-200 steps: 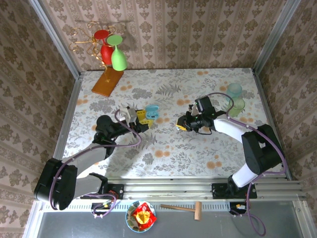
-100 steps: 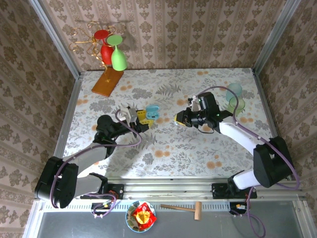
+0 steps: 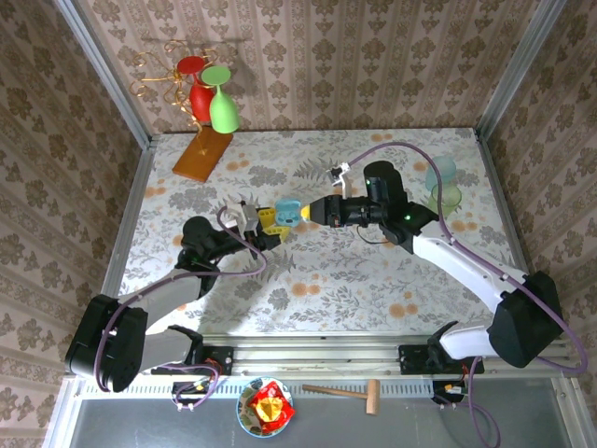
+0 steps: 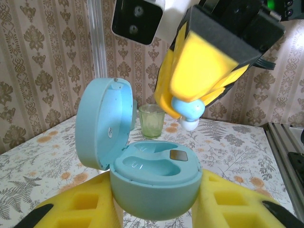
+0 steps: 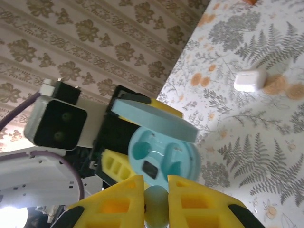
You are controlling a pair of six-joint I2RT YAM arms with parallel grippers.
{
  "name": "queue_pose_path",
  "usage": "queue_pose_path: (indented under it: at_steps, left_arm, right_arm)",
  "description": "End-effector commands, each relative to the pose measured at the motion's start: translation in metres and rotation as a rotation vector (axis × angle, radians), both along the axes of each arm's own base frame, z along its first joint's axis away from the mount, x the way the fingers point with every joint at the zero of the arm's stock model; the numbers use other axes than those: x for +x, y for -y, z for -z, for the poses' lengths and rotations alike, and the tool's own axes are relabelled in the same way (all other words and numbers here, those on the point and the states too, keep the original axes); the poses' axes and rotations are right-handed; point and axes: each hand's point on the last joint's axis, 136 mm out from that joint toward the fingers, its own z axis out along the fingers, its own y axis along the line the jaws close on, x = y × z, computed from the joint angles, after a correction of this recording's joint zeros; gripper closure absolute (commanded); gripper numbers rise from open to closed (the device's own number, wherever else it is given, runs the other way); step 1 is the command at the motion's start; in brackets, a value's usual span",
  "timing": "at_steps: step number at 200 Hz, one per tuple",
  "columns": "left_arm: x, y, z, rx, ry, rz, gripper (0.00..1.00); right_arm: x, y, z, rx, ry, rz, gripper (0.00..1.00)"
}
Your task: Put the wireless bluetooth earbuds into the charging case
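My left gripper (image 3: 270,224) is shut on the light-blue charging case (image 3: 286,211), with a yellow finger on each side of its base (image 4: 154,178). The lid stands open toward the back and both wells look bare. My right gripper (image 3: 314,211) is shut on one pale blue earbud (image 4: 189,113), which hangs just above the case's far rim without touching it. In the right wrist view the earbud (image 5: 156,206) sits pinched between the yellow fingertips, with the open case (image 5: 164,159) right beyond it.
Two translucent cups (image 3: 446,187) stand at the right back of the table; one green cup (image 4: 152,120) shows behind the case. A small white rounded piece (image 5: 249,80) lies on the tablecloth. A stand with red and green glasses (image 3: 210,98) occupies the back left corner.
My right arm has swung left across the table, carrying the earbud up to the open case. The left arm and the case have stayed still.
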Motion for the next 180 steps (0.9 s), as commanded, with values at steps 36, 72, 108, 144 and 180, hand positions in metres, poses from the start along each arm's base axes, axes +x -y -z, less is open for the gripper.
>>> queue_pose_path:
  at_steps: [36, 72, 108, 144, 180]
  left_arm:
    - [-0.004, 0.003, -0.017, -0.043, 0.045, 0.030, 0.66]
    - [-0.004, 0.003, -0.017, -0.046, 0.046, 0.032, 0.66]
    - [-0.006, 0.003, -0.018, -0.050, 0.046, 0.034, 0.66]
    - [-0.006, 0.002, -0.019, -0.051, 0.050, 0.033, 0.66]
    - [-0.006, 0.002, -0.019, -0.050, 0.052, 0.033, 0.66]
  right_arm:
    - [-0.004, -0.022, -0.027, 0.058, 0.114, -0.081, 0.86]
    - [0.004, -0.027, -0.014, 0.047, 0.107, -0.074, 0.86]
    - [0.008, -0.027, -0.006, 0.032, 0.114, -0.062, 0.85]
    - [0.010, -0.023, 0.002, -0.009, 0.122, -0.045, 0.85]
    - [0.009, -0.018, 0.007, -0.052, 0.132, -0.029, 0.85]
